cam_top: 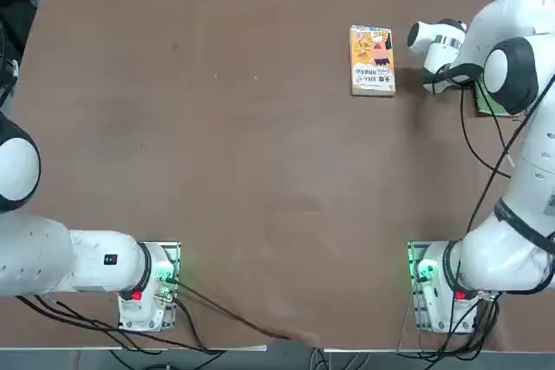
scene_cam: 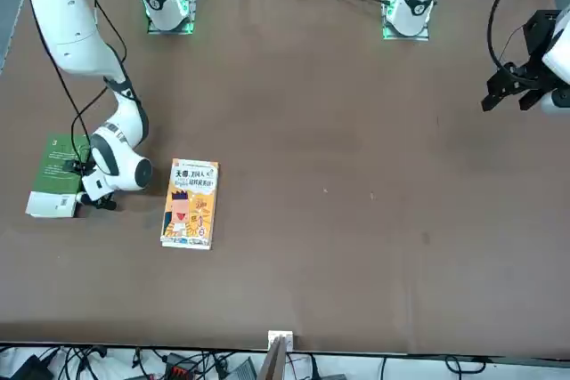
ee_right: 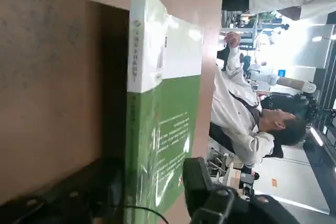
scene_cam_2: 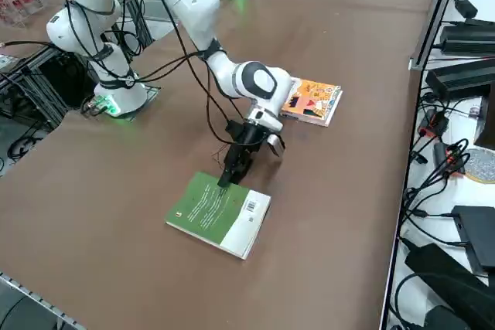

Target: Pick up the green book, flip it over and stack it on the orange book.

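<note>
the green book (scene_cam_2: 219, 213) is lying flat beside the orange book (scene_cam_2: 312, 101), and the right gripper (ee_right: 152, 192) is straddling its spine edge, fingers spread, not yet pinching; a light, bendy, glossy paperback, likely best gripped deep at the spine.

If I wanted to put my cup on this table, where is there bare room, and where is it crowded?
Almost the whole brown table is bare: the wide middle and the stretch toward the parked arm. The crowded part is the far corner on the working arm's side, where the orange book lies, with the right tool straddling the edge of the green book just beyond it.
</note>
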You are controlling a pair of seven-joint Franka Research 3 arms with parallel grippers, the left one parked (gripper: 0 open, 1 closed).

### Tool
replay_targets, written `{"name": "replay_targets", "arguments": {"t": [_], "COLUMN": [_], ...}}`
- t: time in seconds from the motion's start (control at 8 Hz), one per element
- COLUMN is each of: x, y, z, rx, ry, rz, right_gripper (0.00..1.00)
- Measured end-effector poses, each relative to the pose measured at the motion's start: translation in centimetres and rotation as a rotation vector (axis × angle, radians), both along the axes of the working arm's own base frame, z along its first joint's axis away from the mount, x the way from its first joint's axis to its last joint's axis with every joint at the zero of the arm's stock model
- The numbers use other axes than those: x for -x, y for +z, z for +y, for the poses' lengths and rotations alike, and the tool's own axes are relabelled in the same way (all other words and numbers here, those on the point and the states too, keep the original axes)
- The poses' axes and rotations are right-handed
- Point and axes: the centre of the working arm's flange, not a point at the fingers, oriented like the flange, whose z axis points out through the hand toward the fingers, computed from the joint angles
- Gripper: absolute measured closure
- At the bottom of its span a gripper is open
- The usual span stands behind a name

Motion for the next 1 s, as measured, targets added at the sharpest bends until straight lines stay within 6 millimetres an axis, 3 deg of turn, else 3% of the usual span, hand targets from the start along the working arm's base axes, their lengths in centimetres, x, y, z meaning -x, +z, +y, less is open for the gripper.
{"name": "replay_targets", "arguments": {"t": [0.12, 0.5, 0.75, 1.0], "x": [0.0, -0.4, -1.0, -1.8], "y": [0.0, 0.4, 1.5, 4.4], "z": [0.0, -0.1, -0.7, -2.2], "rx": [0.0, 0.01, 0.044, 0.062], "ry": [0.0, -0.006, -0.026, -0.036], "rz": [-0.001, -0.009, -0.014, 0.01], "right_gripper": [0.6, 0.89, 0.89, 0.89]}}
